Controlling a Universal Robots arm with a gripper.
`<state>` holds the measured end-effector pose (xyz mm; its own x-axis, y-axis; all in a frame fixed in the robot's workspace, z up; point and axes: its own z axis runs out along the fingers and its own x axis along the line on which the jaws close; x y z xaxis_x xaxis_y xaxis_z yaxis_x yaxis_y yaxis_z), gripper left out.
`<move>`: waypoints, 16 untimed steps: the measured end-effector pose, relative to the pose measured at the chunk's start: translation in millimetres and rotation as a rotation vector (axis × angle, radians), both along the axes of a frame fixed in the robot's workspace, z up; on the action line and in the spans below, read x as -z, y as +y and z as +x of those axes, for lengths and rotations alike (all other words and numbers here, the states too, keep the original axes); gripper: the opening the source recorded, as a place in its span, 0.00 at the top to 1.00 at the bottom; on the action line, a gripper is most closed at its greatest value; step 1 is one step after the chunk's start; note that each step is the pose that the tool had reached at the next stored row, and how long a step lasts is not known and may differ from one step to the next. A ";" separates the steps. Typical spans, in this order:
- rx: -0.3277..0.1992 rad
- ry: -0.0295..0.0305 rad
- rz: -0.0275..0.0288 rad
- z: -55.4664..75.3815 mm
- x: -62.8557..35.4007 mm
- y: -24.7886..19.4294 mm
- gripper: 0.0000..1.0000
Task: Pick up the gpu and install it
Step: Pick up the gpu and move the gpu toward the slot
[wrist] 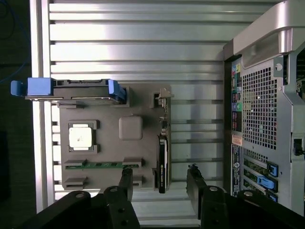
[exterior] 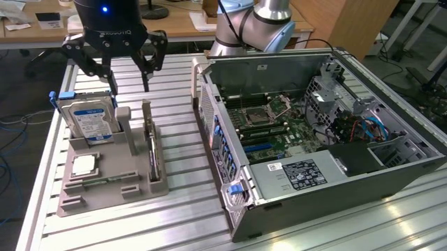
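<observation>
While the gpu [exterior: 150, 141] stands on edge in a narrow slot of a grey holder [exterior: 104, 196], on the side nearest the open computer case [exterior: 279, 68], the tool [exterior: 129, 83] hangs above the holder, its fingers [wrist: 126, 181] spread wide and holding nothing. Seen from the wrist, the gpu [wrist: 162, 157] is a thin dark strip lying roughly between the two fingers. A hard drive [exterior: 87, 123] with a blue label stands upright on the holder's other side, and a small silver chip [exterior: 84, 164] lies flat in front of it. Holder and case sit on a slatted metal table [exterior: 181, 219].

Likely risks: the gpu offers only a slim top edge, so a descent slightly off line could land a finger on that edge or on the slot wall, jamming or tipping it. Too shallow a grip may let it swing or slip. If its metal end binds in the slot, the holder could lift along with it — and the hard drive stands close to one finger's path.
</observation>
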<state>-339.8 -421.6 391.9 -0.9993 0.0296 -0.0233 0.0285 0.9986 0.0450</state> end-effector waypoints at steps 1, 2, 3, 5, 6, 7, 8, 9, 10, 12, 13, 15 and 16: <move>0.000 -0.0001 0.0000 0.0 0.2 0.3 0.47; -0.001 -0.0002 0.0001 0.0 0.6 0.8 0.41; -0.005 -0.0002 0.0002 0.1 1.5 0.9 0.41; -0.015 0.0000 0.0000 0.5 3.5 1.0 0.41; -0.021 0.0000 0.0000 0.7 4.4 1.1 0.41; -0.025 0.0000 0.0000 0.9 5.4 1.1 0.41; -0.028 0.0000 0.0000 1.0 6.2 1.1 0.41; -0.031 0.0001 0.0000 1.2 7.1 1.1 0.41; -0.033 0.0000 0.0000 1.3 8.1 1.1 0.41; -0.035 -0.0001 0.0001 1.3 10.5 1.1 0.41; -0.036 0.0000 0.0000 1.3 11.9 1.0 0.41; -0.036 0.0001 0.0000 1.3 13.7 0.8 0.41; -0.036 0.0001 0.0001 1.3 14.4 0.6 0.41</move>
